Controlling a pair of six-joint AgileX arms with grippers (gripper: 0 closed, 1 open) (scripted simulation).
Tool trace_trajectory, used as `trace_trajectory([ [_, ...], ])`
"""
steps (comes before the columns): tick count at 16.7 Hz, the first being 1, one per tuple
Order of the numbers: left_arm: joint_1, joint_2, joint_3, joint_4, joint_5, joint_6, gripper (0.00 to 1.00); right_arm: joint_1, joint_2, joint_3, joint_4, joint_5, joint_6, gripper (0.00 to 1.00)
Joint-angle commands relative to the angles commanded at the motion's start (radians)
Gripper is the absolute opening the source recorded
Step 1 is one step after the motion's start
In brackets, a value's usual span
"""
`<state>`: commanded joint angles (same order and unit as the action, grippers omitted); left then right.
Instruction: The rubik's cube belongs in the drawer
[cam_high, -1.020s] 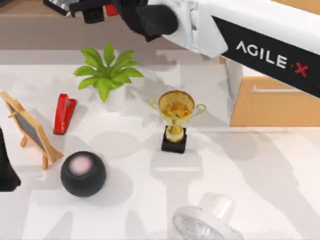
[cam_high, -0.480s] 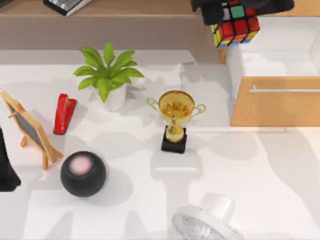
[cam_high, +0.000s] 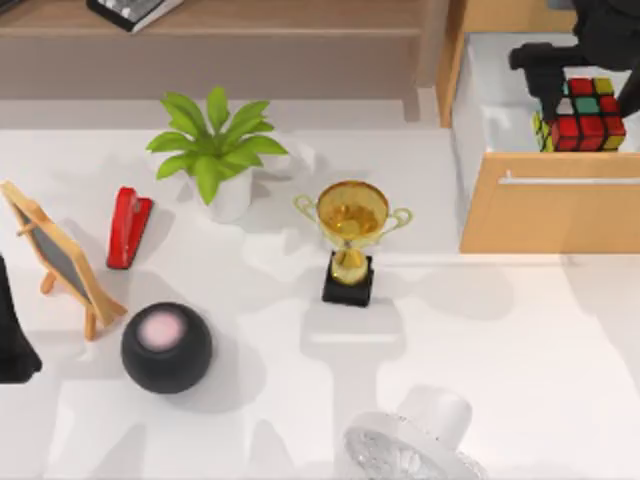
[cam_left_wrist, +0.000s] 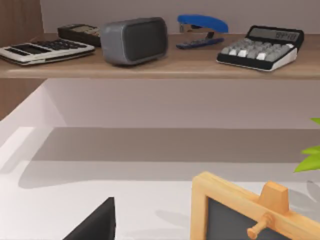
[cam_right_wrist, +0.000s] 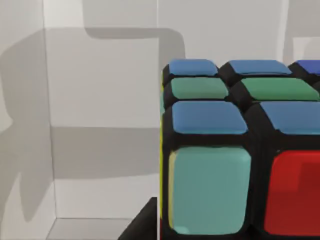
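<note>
Right gripper (cam_high: 585, 75) above the open drawer (cam_high: 545, 215) at the table's right, closed on the cube (cam_high: 583, 115); cube inside the drawer's outline, against its white interior, apparently not yet resting on the floor; right wrist view shows the cube (cam_right_wrist: 235, 150) close up with white drawer walls behind. Judged progress: carry done, cube over its target; remaining are the release, the withdrawal, and perhaps shutting the drawer. Left arm (cam_high: 12, 330) parked at the table's left edge; whether its fingers are open cannot be told. Count on the table: one trophy (cam_high: 351, 235); one plant (cam_high: 215, 150); one red stapler (cam_high: 128, 226); one chalkboard (cam_high: 60, 258); one black sphere (cam_high: 166, 346); one white fan (cam_high: 415, 445). On the shelf, left wrist view: three calculators, one grey speaker (cam_left_wrist: 134, 40), one blue stapler (cam_left_wrist: 201, 30).
</note>
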<state>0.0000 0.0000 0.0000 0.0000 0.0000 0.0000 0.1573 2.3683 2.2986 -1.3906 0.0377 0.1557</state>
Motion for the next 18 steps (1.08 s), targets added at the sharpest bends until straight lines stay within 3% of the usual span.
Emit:
trace_trajectory([
  [9,0.0,0.0,0.0,0.0,0.0,0.0,1.0,-0.027,0.087,0.009,-0.028,-0.04,-0.005,0.0],
  [18,0.0,0.0,0.0,0.0,0.0,0.0,1.0,-0.027,0.087,0.009,-0.028,-0.04,-0.005,0.68],
])
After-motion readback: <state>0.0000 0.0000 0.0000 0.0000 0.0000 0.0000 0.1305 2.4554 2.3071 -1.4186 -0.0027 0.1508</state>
